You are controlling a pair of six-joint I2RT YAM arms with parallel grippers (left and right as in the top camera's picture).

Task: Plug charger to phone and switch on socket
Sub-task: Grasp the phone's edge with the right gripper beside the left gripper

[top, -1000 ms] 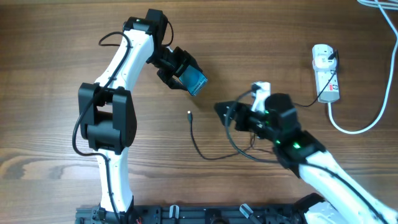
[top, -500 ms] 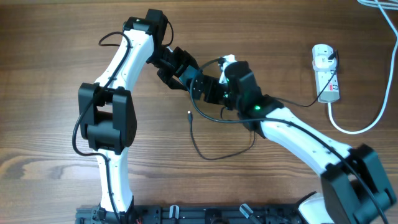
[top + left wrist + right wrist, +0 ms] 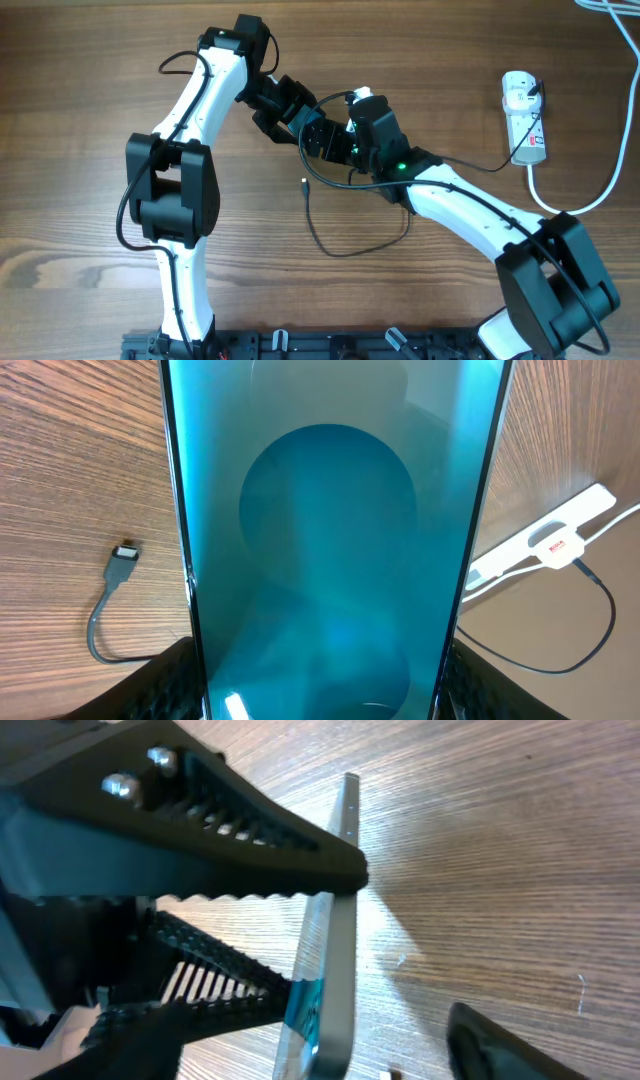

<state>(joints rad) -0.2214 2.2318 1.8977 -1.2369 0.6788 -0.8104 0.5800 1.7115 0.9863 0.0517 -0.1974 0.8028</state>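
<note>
I see a brown wood-grain counter (image 3: 70, 100) filling the frame. Near the right edge a thick white cable (image 3: 575, 211) loops across it, and a black rail (image 3: 330, 347) runs along the bottom edge.

both arms (image 3: 190, 100) white w/ black joints & cables; green led (image 3: 401, 167) on right; ribbed black fingers (image 3: 250, 830).

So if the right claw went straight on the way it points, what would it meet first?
The phone, edge-on in the left claw, sits right ahead of the right claw; likely that first, though depth is unclear.
</note>
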